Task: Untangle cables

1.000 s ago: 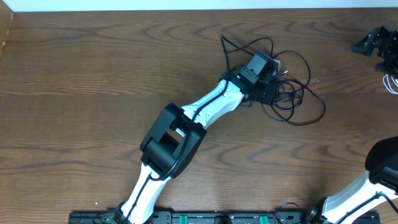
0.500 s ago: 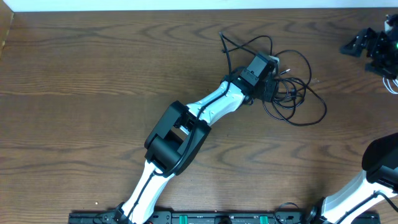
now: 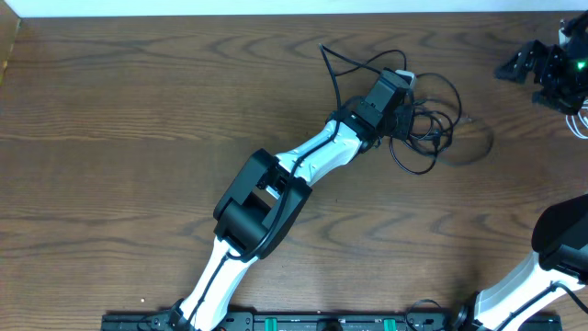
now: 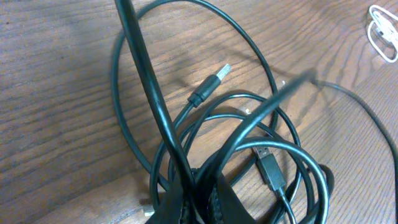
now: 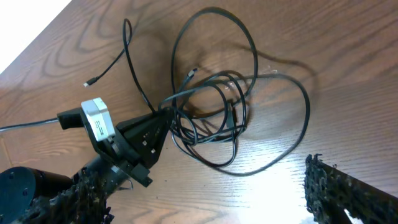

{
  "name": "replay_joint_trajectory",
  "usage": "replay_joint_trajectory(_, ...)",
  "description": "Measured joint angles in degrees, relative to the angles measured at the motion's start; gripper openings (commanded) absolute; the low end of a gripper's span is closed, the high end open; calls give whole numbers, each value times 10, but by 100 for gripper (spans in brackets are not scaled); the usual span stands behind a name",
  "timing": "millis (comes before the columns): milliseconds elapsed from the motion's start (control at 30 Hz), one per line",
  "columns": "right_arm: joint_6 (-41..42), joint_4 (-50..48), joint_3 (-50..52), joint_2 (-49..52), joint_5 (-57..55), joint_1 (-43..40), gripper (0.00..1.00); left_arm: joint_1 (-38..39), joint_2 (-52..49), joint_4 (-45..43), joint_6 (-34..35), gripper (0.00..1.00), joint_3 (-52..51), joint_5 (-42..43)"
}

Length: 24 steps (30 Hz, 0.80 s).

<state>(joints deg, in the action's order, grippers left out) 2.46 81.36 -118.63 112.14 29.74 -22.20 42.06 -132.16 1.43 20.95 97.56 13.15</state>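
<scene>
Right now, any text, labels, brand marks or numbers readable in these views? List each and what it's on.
None readable in any view.
White plate on the left arm's wrist: looks blank; any print is too small to tell.
USB plug on the cables: no legible marking.

Left end effector [image 5: 163, 119] pinches the black cables [image 5: 231, 118] — loose loops spread across the wooden table [image 5: 323, 37].

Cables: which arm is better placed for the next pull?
Left. The left fingers are shut on the cables; the right fingers hang open near the table edge, far from them.
</scene>
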Motion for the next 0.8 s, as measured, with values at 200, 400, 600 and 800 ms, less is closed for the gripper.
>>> replay_joint_trajectory(200,0,4,0,0,1,6,99,-11,0,40,-15,7,0,1)
replay_joint_trajectory(400,-2,3,1,0,1,45,99,-74,69,212,-19,7,-12,2)
replay_joint_trajectory(600,-9,-18,2,0,16,115,99,-128,226,281,-19,8,-14,50)
replay_joint_trajectory(800,-24,-79,2,0,99,200,99,-137,326,298,11,8,-7,109)
